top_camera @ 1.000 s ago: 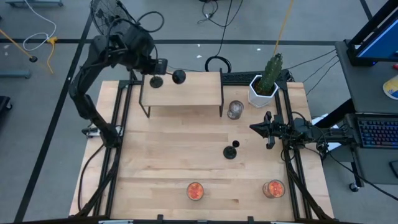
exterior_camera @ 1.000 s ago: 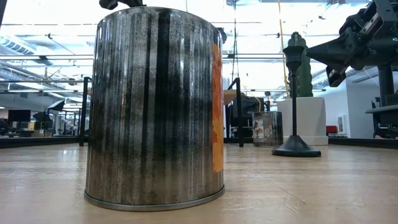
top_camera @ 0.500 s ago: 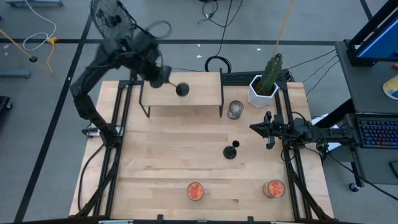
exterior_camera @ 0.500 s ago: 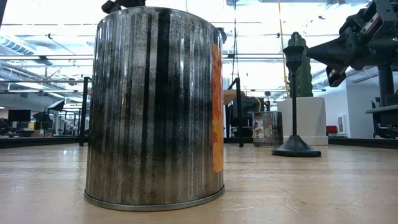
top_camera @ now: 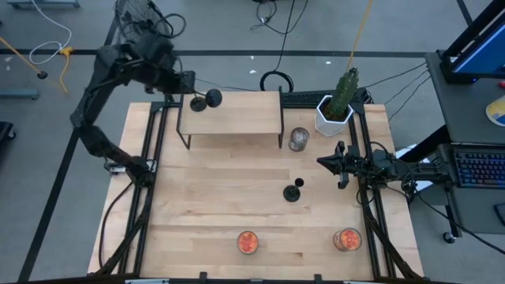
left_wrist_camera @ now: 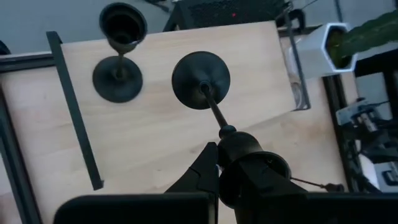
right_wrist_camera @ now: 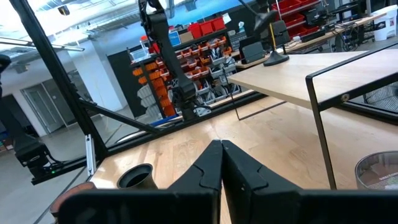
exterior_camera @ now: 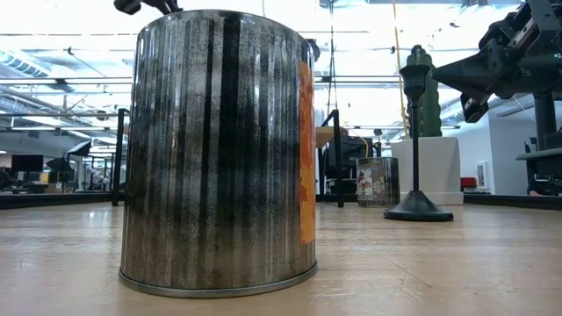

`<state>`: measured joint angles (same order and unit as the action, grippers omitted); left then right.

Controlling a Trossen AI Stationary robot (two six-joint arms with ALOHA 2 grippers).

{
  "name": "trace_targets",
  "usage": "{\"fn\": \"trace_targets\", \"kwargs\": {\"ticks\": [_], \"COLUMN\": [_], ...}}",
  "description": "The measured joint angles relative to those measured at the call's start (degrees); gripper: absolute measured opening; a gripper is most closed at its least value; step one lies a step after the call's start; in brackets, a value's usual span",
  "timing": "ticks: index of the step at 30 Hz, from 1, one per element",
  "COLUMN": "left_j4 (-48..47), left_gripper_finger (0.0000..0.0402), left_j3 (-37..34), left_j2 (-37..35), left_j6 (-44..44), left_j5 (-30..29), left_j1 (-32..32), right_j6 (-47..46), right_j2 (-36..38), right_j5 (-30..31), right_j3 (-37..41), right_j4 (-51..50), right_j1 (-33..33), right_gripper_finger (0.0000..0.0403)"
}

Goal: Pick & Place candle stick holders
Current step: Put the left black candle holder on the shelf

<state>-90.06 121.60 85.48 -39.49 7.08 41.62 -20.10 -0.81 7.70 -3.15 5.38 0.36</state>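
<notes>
Moved: left gripper [top_camera: 192,101] has been swung back toward the shelf's [top_camera: 237,118] left end, carrying a holder.
Jaws: left clenched on held candle stick holder [left_wrist_camera: 211,102] near its cup; right gripper [top_camera: 322,162] clenched, nothing in it, parked at the bench's [top_camera: 205,205] right.
Holders: one already placed on the shelf [left_wrist_camera: 118,59], another on the bench [top_camera: 293,190].
Handling: probably light, stiff, top-heavy; best pinched at the stem.
Views: left wrist view shows the grip; the high view also shows the held holder.

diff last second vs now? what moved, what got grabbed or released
The left gripper, shut on a candle stick holder, swung out over the raised shelf and has pulled back toward its left rear corner, carrying the holder. Nothing was released. The right gripper, the floor holder and the jars stayed put.
</notes>
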Motion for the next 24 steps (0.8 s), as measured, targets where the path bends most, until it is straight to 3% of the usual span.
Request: {"fn": "trace_targets", "kwargs": {"ticks": [7,11,14,24], "left_j4": [0.1,-0.1,0.1,0.1], "left_gripper_finger": [0.0014,0.0014,0.0014,0.0014], "left_j3": [-4.1,-7.6,-7.6,-7.6], "left_j2": [-0.1,0.2,-0.1,-0.7], "left_j6": [0.1,1.1,1.3,2.0], "left_j5": [-0.9,3.1,5.0,3.0], "left_j1": [-0.9,-0.9,-0.5,-0.4], "right_j6": [4.7,4.7,4.4,4.3], "right_j2": [0.0,0.0,0.0,0.0], "right_j5": [0.0,0.0,0.0,-0.2], "right_j3": [0.0,0.0,0.0,0.0], "right_j4": [0.0,0.0,0.0,0.0], "right_j1": [0.0,0.0,0.0,0.0], "right_gripper_finger": [0.0,0.0,0.0,0.0]}}
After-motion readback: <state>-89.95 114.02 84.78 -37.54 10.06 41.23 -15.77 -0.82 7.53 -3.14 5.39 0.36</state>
